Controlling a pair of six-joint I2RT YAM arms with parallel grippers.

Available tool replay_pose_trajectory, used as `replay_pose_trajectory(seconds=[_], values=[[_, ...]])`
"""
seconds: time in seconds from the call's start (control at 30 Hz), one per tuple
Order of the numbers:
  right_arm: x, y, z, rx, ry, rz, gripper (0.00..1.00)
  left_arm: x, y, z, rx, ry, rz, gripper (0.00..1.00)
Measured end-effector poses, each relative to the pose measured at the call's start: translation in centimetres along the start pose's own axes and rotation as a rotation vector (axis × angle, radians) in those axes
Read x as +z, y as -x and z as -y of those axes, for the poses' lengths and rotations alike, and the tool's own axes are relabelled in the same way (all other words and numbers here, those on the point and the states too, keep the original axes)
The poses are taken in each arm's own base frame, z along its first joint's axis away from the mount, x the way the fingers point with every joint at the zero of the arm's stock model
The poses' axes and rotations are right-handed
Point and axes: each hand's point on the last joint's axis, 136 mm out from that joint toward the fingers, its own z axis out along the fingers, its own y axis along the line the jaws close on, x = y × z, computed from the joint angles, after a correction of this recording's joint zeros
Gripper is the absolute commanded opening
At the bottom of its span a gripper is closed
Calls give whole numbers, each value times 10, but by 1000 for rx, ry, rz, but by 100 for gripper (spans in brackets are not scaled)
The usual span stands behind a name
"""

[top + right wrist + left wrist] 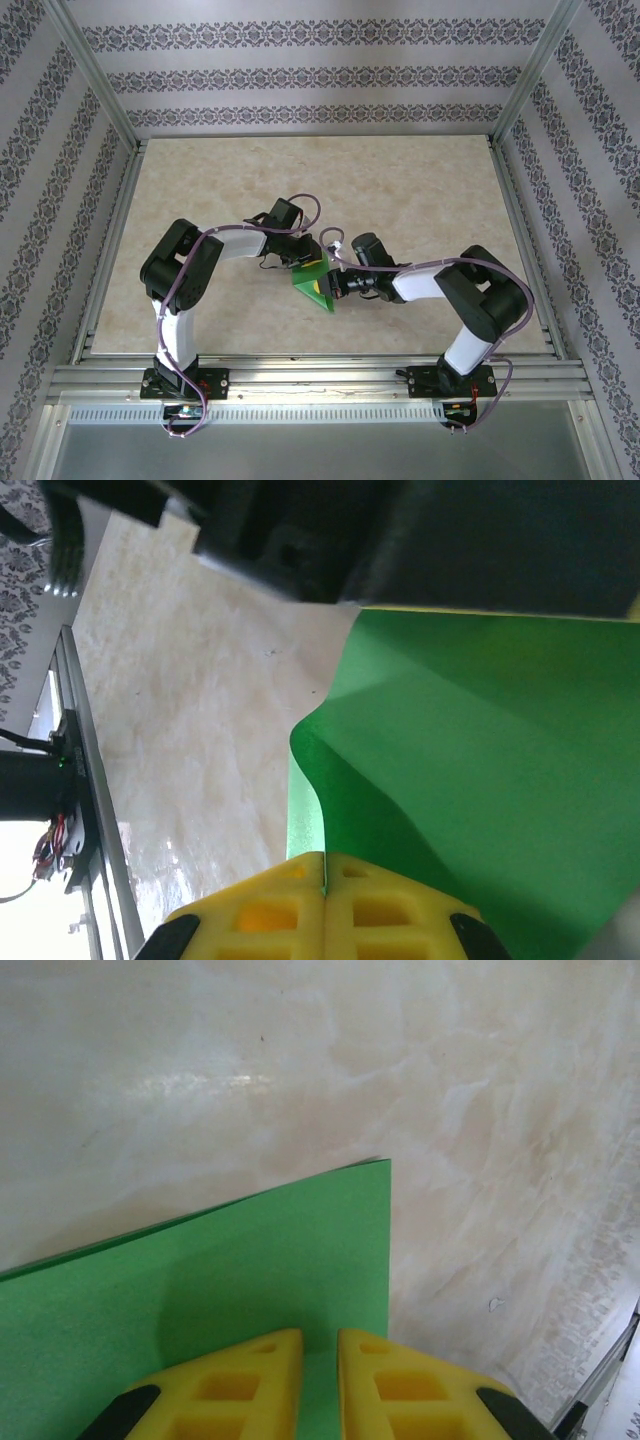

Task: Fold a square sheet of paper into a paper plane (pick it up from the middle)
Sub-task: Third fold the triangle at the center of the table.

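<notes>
The green square sheet of paper [316,284] lies between both grippers on the table's middle and looks angular and bent. My right gripper [336,287] is shut on its edge; in the right wrist view the yellow fingertips [290,880] meet with the paper [480,760] pinched between them and curling upward. My left gripper [305,264] comes from the left. In the left wrist view this gripper [320,1336] has a narrow gap between its yellow fingers, and the flat paper [250,1260] shows behind and through the gap. The paper plane is out of view.
The beige marbled tabletop [420,190] lies all around the paper. Aluminium rails [320,375] run along the near edge and patterned walls close the other sides. The left arm's black body [420,530] looms close above the paper in the right wrist view.
</notes>
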Motion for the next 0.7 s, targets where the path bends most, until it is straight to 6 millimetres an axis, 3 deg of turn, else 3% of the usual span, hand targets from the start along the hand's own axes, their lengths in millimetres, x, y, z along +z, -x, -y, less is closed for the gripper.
replay_pose_trajectory(seconds=[0.7], values=[[-3,-3,18,113,-39,-33,0,-1,0,1,7,-17,14,21]])
